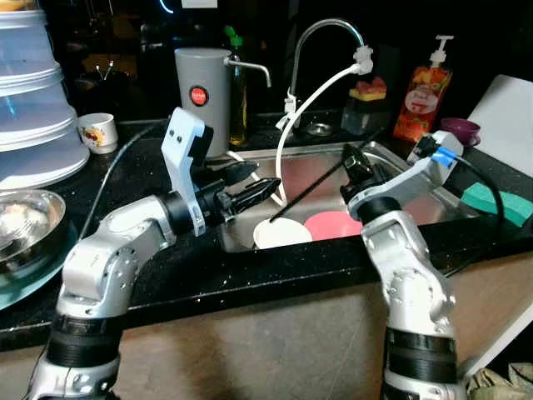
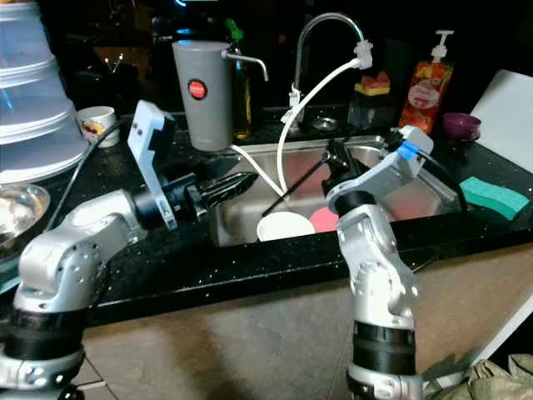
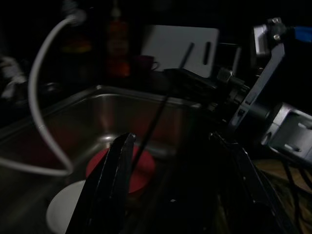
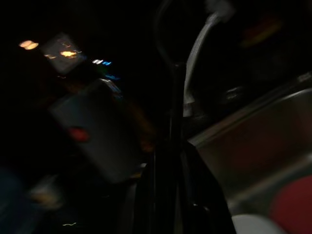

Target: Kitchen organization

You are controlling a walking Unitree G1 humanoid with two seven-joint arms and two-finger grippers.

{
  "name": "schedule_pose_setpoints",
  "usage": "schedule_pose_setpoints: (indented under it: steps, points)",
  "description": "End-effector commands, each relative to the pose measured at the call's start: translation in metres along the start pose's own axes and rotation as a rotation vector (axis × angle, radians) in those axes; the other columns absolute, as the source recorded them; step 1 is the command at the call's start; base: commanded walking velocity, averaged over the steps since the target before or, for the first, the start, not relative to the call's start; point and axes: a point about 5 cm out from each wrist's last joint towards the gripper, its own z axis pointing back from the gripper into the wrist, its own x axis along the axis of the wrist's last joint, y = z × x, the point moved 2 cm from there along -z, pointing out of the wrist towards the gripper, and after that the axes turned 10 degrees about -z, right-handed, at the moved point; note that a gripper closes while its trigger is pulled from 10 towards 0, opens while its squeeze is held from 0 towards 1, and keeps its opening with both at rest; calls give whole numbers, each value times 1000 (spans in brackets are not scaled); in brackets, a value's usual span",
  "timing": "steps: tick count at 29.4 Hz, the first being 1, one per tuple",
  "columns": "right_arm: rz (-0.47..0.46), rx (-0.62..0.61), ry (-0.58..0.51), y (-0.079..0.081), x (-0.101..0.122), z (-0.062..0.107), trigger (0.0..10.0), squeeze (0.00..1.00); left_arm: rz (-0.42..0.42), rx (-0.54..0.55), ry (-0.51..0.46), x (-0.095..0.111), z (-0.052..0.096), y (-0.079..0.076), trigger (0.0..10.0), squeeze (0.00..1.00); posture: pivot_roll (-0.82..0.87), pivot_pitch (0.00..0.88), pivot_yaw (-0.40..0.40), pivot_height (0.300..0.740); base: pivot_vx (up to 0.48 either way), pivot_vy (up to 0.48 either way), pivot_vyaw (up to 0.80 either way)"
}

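- Our right hand (image 1: 356, 167) is over the sink (image 1: 416, 204), closed on a thin black stick (image 1: 308, 190) that slants down to the white plate (image 1: 281, 234).
- The white plate lies on the sink floor, touching a pink plate (image 1: 331, 224) beside it.
- Our left hand (image 1: 250, 185) hovers over the sink's left edge with its fingers (image 3: 113, 183) apart, holding nothing.
- A white hose (image 1: 310, 104) hangs from the tap (image 1: 323, 32) into the sink.
- A grey jug (image 1: 202, 96) and a soap bottle (image 1: 423, 93) stand on the dark surface (image 1: 150, 167) behind.
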Motion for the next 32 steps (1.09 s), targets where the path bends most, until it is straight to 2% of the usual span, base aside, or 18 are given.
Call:
schedule_pose_setpoints:
  steps: [1,5,7,11,12,13,16,17,18,19,22,23,24,25,27,28,30,32]
  points:
    - [44,-27,6,-5,-11,-2,10000,996,-7,94,23,-1,8,13,10000,0,153,77,-34,740,0,0,0]
    - [51,-21,83,-6,-33,0,10000,1000,-4,223,42,-1,16,31,10000,0,163,75,-43,740,0,0,0]
    - [41,0,159,-5,-53,8,10000,1000,-6,377,57,1,28,54,10000,0,165,76,-47,740,0,0,0]
    - [42,4,168,-5,-58,10,10000,1000,-5,422,57,2,32,60,10000,0,166,77,-50,740,0,0,0]
    - [23,21,160,-3,-58,13,10000,0,-23,494,65,6,40,70,10000,0,165,78,-51,740,0,0,0]
    - [6,38,138,0,-54,15,10000,0,-83,584,106,10,51,83,10000,0,161,79,-49,740,0,0,0]
    - [-6,49,113,2,-47,16,10000,0,-159,645,184,13,64,94,10000,0,155,77,-43,740,0,0,0]
    - [-12,62,86,3,-39,18,10000,0,-264,695,295,16,79,104,10000,0,152,78,-40,740,0,0,0]
    - [-12,62,86,3,-39,18,10000,0,-264,695,295,16,79,104,10000,0,152,78,-40,740,0,0,0]
    - [-10,71,60,5,-31,19,10000,0,-348,736,386,24,96,114,10000,0,154,77,-34,740,0,0,0]
    - [-8,78,41,6,-25,21,10000,0,-396,770,468,34,113,123,10000,0,152,76,-27,740,0,0,0]
    - [1,88,18,8,-18,23,10000,0,-497,772,565,51,137,131,10000,0,152,74,-25,740,0,0,0]
    - [1,88,18,8,-18,23,10000,0,-497,772,565,51,137,131,10000,0,152,74,-25,740,0,0,0]
    - [5,93,9,8,-16,24,10000,0,-593,800,588,61,155,137,10000,0,157,73,-22,740,0,0,0]
    - [6,94,8,8,-16,24,10000,0,-610,816,585,62,159,139,10000,0,162,70,-21,740,0,0,0]
    - [7,95,8,8,-17,24,10000,0,-655,836,514,65,161,138,10000,0,168,68,-24,740,0,0,0]
    - [13,96,12,7,-18,25,10000,0,-550,919,357,54,165,127,10000,0,172,69,-27,740,0,0,0]
    - [14,95,17,6,-19,25,10000,0,-524,937,317,47,166,118,10000,0,180,70,-35,740,0,0,0]
